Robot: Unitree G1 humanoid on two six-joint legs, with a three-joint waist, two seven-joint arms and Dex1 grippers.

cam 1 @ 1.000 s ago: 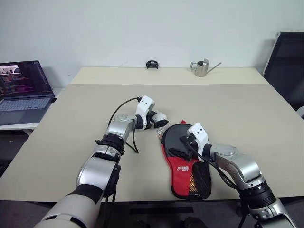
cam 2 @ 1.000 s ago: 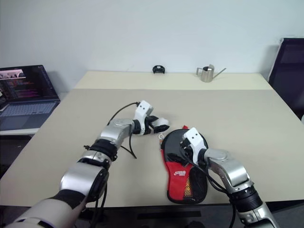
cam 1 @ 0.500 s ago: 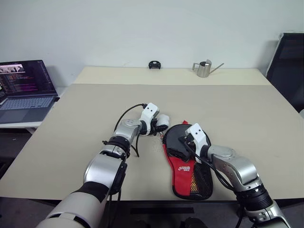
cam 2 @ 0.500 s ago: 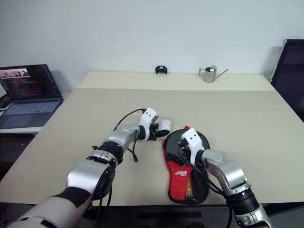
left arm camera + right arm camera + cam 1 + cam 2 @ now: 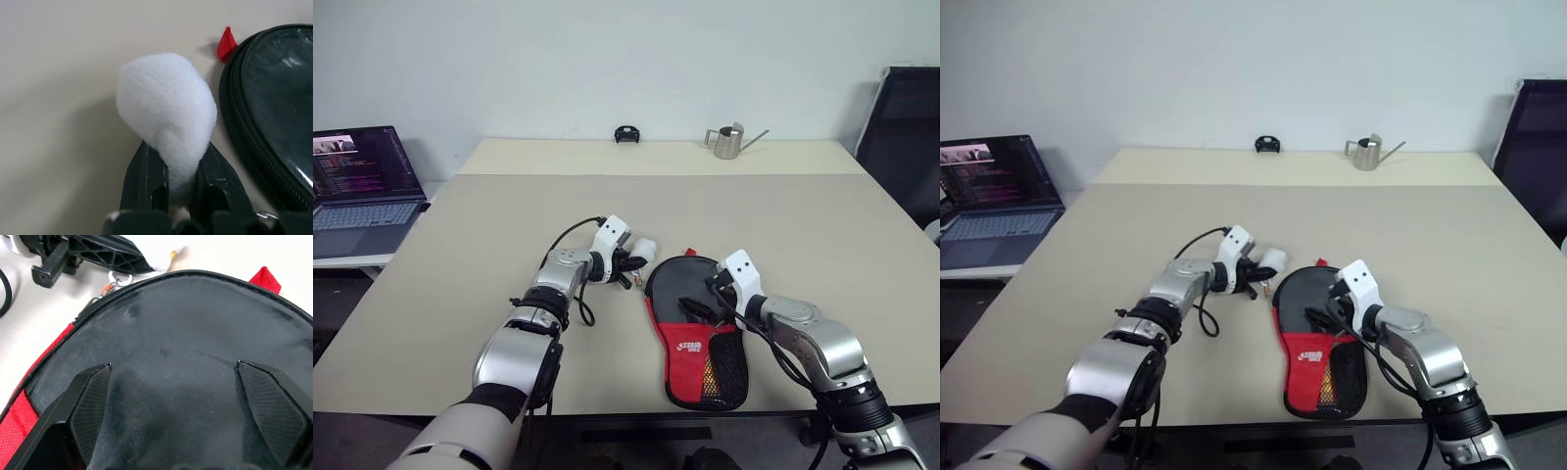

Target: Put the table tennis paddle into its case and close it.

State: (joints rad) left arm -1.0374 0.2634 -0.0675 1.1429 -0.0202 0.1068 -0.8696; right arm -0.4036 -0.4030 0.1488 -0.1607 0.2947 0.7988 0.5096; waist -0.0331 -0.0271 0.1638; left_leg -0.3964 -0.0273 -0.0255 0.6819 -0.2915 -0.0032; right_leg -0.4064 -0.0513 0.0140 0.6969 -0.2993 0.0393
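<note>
Left wrist view, left hand (image 5: 182, 181) pinching white fluff (image 5: 168, 107)

white wall (image 5: 607, 59); beige table (image 5: 509, 215); black chair (image 5: 906, 127)

Silver arm shells, white wrist blocks, black cables, black ribbed fingers (image 5: 146, 181).

The two head views look forward and down over the worktop (image 5: 509, 215) from close, side-by-side positions, sharing the whole scene. Each wrist view looks along its own hand, very near the case (image 5: 195, 362), which both share.
</note>
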